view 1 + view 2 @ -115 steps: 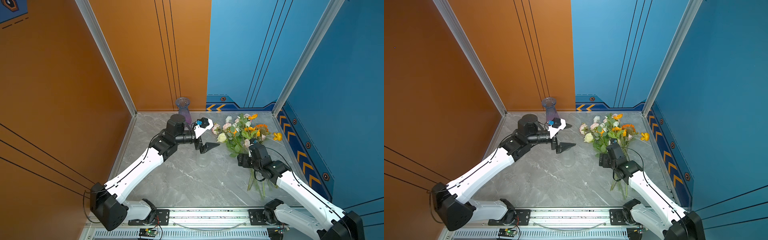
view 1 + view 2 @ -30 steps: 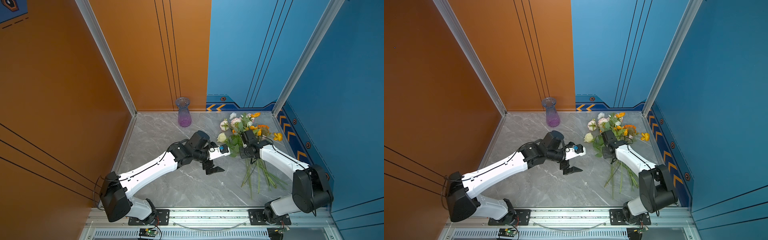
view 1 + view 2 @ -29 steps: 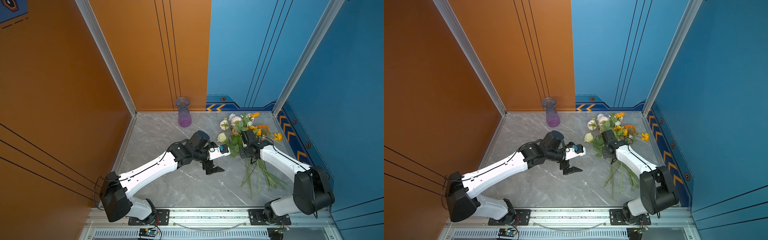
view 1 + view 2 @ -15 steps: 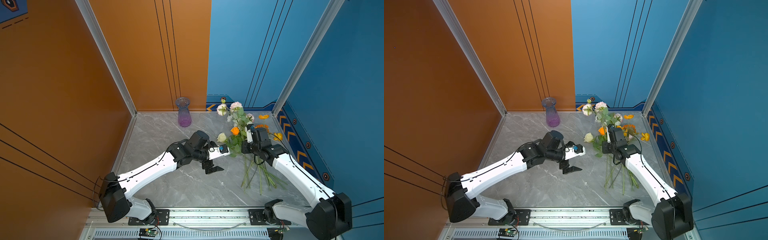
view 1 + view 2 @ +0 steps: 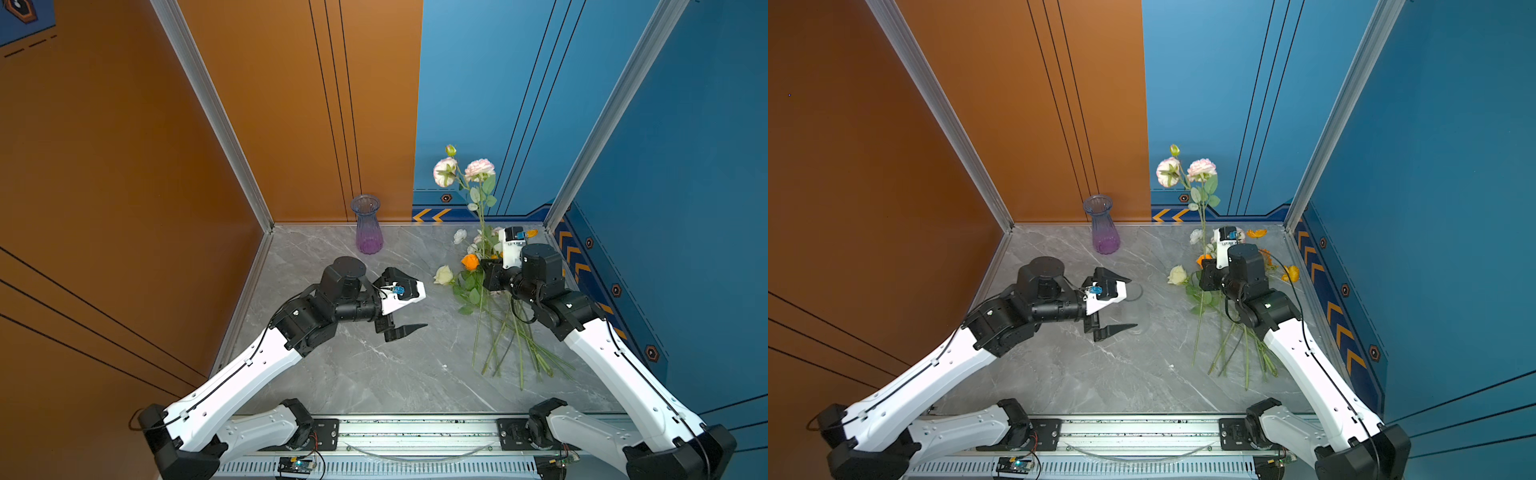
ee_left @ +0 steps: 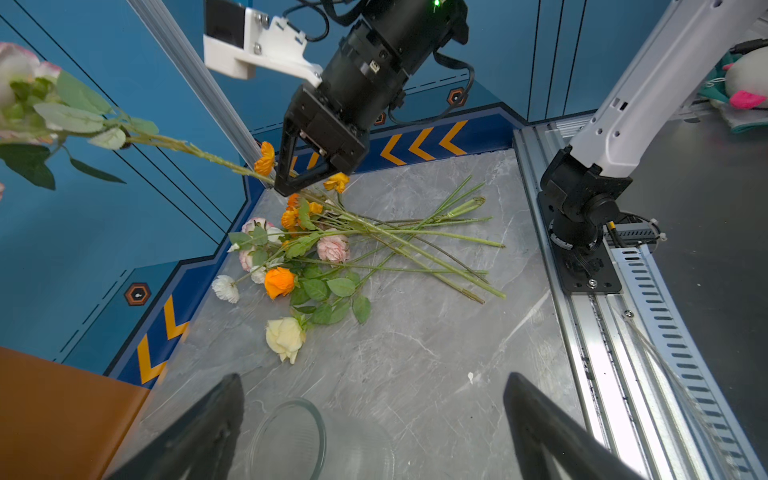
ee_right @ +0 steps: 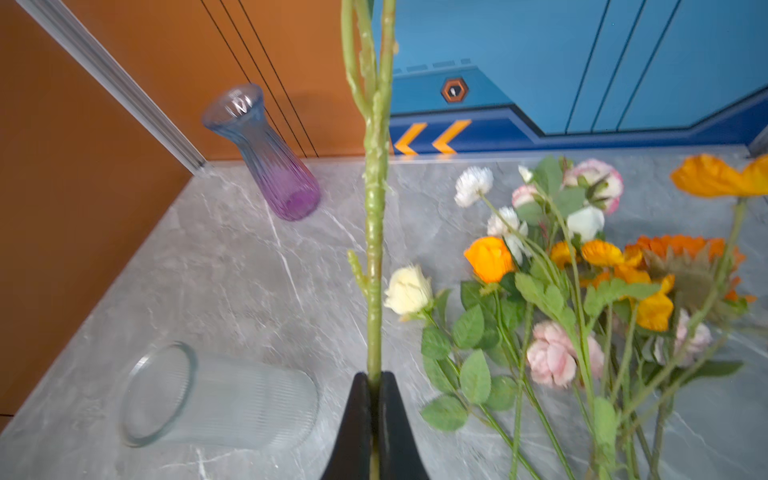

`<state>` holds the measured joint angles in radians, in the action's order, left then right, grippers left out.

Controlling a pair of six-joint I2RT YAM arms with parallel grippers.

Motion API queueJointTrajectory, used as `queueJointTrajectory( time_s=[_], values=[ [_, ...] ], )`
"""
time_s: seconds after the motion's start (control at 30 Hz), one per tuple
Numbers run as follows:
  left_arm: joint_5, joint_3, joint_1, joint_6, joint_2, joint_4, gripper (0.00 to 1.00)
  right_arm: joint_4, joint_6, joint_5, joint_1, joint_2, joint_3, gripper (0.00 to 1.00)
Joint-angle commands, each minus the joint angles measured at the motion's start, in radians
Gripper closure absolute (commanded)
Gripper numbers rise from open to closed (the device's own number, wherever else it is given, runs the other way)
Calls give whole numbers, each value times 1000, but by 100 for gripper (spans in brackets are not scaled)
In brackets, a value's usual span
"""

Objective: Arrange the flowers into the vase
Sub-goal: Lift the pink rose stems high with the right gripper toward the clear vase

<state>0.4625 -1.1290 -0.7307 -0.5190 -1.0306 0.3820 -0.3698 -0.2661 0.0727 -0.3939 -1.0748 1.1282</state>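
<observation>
Directions are read as a clock face laid on the surface (image 5: pixel 374 374) in both top views, with the arm bases at 6 o'clock.

Right jaws: closed on the green stem of one pink flower (image 5: pixel 478 170). In the right wrist view the two tips pinch the stem (image 7: pixel 374 249) between them. The flower is held above the pile with its stem near upright. Its two pink blooms and a bud show against the blue wall (image 5: pixel 519 104) toward 1 o'clock.

Left jaws: spread wide, holding nothing. They sit near the centre and point toward 3 o'clock. A clear glass vase (image 6: pixel 291 440) stands upright between the tips. Contact cannot be confirmed.

Flowers (image 5: pixel 503 332): the rest of the bunch lies flat at 3 o'clock, with blooms toward 12 and stem ends toward 6. A cream rose (image 5: pixel 443 275) lies at the bunch's 9 o'clock edge, with an orange rose (image 5: pixel 470 261) near it.

Purple vase (image 5: pixel 368 226): upright at the 12 o'clock edge, well apart from the bunch.
</observation>
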Motion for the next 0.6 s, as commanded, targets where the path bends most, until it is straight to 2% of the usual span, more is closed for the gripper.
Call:
queueJointTrajectory(
  time_s=[0.0, 0.07, 0.2, 0.37, 0.43, 0.57],
  values=[
    [57, 91, 68, 25, 59, -93, 2, 72, 52, -17, -62, 14, 102, 100],
    [112, 132, 100, 61, 76, -131, 2, 115, 79, -44, -108, 0, 141, 100],
    [236, 72, 200, 131, 44, -64, 2, 270, 149, -141, -214, -44, 190, 100],
    [285, 90, 281, 170, 38, -106, 2, 455, 197, -200, -300, -117, 233, 100],
    [310, 92, 293, 201, 37, -149, 2, 491, 199, -205, -301, -155, 259, 100],
    [314, 132, 308, 218, 32, -185, 2, 557, 227, -229, -368, -229, 294, 100]
  ],
)
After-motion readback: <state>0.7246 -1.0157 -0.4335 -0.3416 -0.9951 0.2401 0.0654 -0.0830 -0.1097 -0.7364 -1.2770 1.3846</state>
